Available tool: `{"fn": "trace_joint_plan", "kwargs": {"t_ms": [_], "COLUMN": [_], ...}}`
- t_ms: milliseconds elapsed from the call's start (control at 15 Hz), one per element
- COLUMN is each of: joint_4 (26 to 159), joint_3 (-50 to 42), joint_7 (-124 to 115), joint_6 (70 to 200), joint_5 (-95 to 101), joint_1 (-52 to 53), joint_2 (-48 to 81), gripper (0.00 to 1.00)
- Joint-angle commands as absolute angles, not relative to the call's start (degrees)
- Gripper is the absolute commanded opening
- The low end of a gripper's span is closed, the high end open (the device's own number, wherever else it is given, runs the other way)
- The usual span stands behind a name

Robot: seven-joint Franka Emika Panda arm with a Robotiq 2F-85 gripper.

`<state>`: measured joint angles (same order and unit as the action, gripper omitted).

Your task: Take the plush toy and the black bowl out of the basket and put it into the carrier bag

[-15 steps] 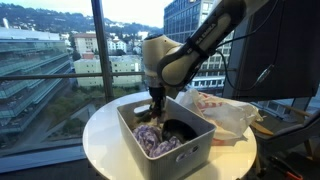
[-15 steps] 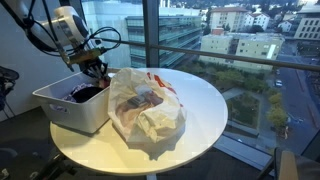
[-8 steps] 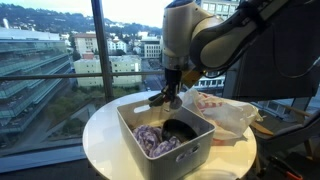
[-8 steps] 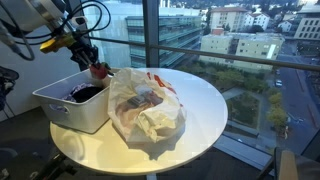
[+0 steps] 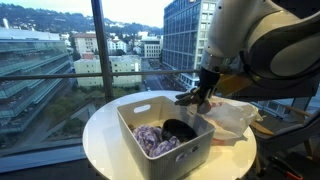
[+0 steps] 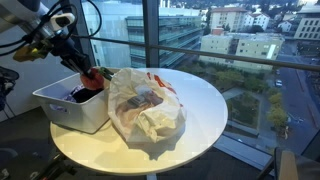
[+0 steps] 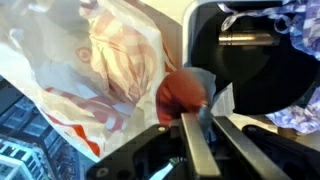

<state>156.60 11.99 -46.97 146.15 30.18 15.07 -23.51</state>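
Our tool [image 6: 89, 77] clamped on the plush toy [image 7: 182, 93], above the basket [image 6: 60, 108] rim beside the carrier bag [image 6: 145, 105], bare counter [image 6: 205, 105] beyond, black bowl [image 7: 250, 80] partly hidden by the tool

The counter [image 6: 205, 105] is round and white, and it stands close to a big window [image 6: 180, 35]. Two things lie directly on it. A white basket [image 6: 72, 114] with tall straight sides stands near one edge. Just beside the basket lies a thin, whitish carrier bag [image 6: 148, 108] with red print. It is crumpled and seems to touch the basket wall.
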Motion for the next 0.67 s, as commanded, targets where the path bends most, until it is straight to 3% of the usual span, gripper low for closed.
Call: {"fn": "trace_joint_plan", "kwargs": {"t_ms": [0, 600], "joint_4": [158.35, 159.07], "joint_3": [5.27, -15.37], "joint_7": [-42.24, -27.07], "joint_6": [148.91, 156.76], "joint_5": [25.45, 14.58], "joint_1": [14.15, 17.01], "joint_2": [-24.56, -17.14], "gripper": [0.08, 0.08]}}
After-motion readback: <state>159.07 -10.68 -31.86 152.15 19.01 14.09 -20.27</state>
